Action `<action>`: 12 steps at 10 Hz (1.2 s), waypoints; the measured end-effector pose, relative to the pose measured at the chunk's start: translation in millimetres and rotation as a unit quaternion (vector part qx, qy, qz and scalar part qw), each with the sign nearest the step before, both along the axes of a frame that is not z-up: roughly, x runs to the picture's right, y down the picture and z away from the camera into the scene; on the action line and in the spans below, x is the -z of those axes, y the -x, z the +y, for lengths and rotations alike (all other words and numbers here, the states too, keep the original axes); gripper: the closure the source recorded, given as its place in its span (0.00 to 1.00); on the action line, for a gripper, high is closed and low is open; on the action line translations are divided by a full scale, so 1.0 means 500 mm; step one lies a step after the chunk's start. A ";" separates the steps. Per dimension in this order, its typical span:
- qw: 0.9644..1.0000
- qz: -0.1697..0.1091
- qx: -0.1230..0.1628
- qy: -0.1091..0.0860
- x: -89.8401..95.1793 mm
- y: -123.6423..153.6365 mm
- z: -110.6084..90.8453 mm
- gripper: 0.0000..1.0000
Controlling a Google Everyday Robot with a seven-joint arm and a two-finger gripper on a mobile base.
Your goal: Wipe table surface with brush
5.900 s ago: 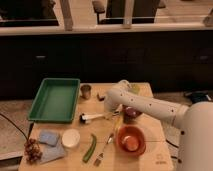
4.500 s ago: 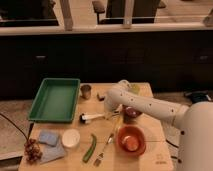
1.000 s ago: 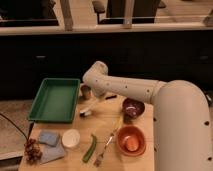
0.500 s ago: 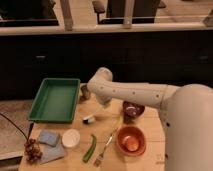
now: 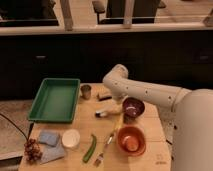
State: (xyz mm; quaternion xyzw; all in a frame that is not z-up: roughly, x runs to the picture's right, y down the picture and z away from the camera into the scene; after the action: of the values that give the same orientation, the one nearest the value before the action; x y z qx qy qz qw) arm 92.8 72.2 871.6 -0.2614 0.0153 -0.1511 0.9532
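Note:
The brush [image 5: 102, 114], with a short white handle and a dark head, is held above the table surface [image 5: 82, 125] near the middle. My gripper [image 5: 104, 97] hangs just above and behind the brush, at the end of the white arm that bends in from the right. It sits between the metal cup and the purple bowl. The gripper is holding the brush.
A green tray [image 5: 55, 99] fills the left rear and a metal cup [image 5: 86, 91] stands beside it. A purple bowl [image 5: 133, 106] and an orange bowl [image 5: 131, 140] sit to the right. In front lie a yellow-handled fork [image 5: 109, 142], a green pod [image 5: 90, 147], a white dish [image 5: 71, 138], a blue sponge [image 5: 48, 138] and grapes [image 5: 32, 149].
The arm moved slightly right over the table, nearer the purple bowl. In the last half second its elbow has shifted to the right. The brush now lies slightly further right.

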 end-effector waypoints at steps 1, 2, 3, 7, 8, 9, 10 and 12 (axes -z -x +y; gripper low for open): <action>1.000 -0.005 0.001 -0.001 -0.012 0.009 -0.012 1.00; 1.000 -0.014 0.006 0.001 -0.021 0.034 -0.020 1.00; 1.000 -0.021 0.011 0.004 -0.026 0.057 -0.022 1.00; 0.996 -0.068 0.061 0.022 -0.031 0.215 0.013 1.00; 0.995 -0.069 0.065 0.026 -0.026 0.230 0.026 1.00; 0.995 -0.069 0.068 0.030 -0.021 0.237 0.038 1.00; 0.995 -0.066 0.070 0.033 -0.016 0.236 0.047 1.00; 0.995 -0.052 0.069 0.039 -0.002 0.203 0.065 1.00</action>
State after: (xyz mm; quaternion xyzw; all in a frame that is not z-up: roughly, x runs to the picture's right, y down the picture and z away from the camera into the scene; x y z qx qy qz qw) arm -8.8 104.7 872.6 -0.2889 -0.0222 -0.2308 0.9289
